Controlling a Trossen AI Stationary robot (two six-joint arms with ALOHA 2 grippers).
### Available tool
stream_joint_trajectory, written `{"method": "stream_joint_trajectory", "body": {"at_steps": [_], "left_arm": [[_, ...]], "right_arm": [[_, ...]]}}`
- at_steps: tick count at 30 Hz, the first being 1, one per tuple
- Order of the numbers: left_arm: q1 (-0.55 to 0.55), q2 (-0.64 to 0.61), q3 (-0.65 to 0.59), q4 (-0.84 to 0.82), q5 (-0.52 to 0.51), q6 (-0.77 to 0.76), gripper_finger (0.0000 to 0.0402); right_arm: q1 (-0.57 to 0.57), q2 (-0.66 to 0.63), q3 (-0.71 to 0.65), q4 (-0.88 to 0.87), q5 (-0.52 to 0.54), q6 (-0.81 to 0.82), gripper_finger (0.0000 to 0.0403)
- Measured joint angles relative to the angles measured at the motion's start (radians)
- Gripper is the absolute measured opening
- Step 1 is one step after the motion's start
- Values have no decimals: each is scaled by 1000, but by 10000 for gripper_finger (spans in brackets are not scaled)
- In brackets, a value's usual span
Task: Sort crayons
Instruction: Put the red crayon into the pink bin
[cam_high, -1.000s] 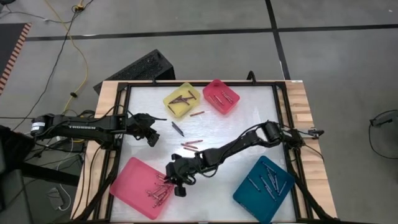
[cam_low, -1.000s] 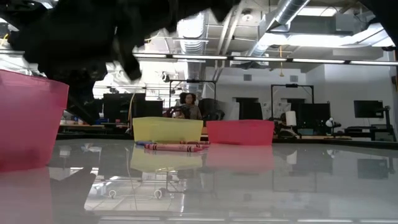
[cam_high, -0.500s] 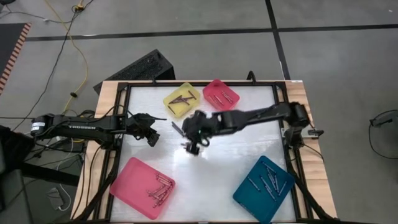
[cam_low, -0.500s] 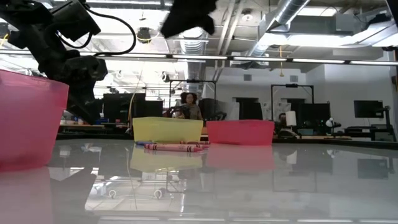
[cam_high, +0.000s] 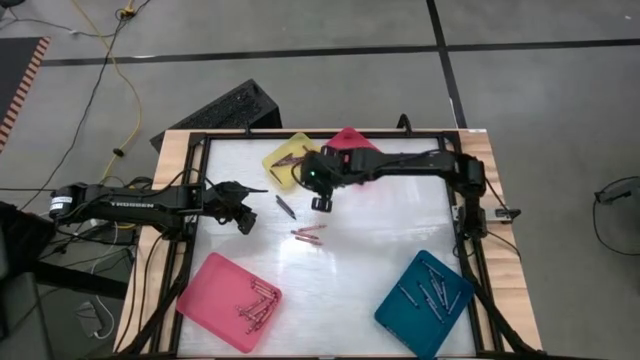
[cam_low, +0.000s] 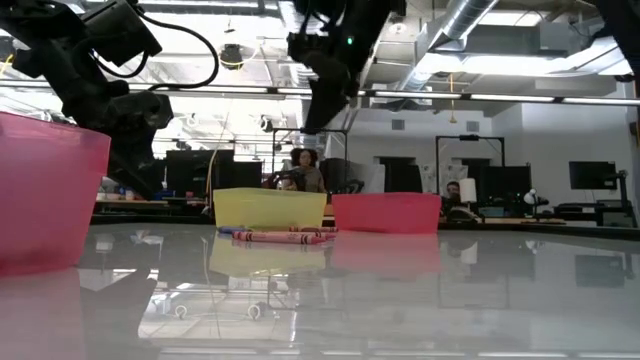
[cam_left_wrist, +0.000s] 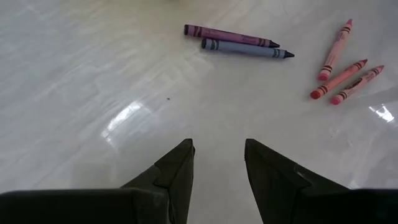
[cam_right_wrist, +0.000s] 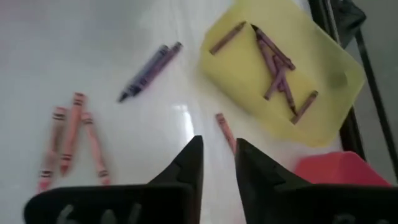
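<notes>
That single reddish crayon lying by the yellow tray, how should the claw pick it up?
Judging by its pose, grip the lone crayon around its middle, coming straight down from above with the right gripper, fingers across its thin width. It lies flat on the table, apart from the yellow tray, so both long sides seem free.

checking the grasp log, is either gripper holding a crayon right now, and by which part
Nothing is held. The right gripper hangs over the table near the yellow tray, fingers apart and bare; the left gripper is open and bare too.
</notes>
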Motion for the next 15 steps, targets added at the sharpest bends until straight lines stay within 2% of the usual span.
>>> {"method": "stream_joint_trajectory", "body": {"at_steps": [8,15], "left_arm": [[0,0,0,-4,0,22,133],[0,0,0,-3,-32,-43,133]], "right_arm": [[-101,66,0,-5,-98,-67,159],[-129,147,-1,-37,-161,-193,171]]}}
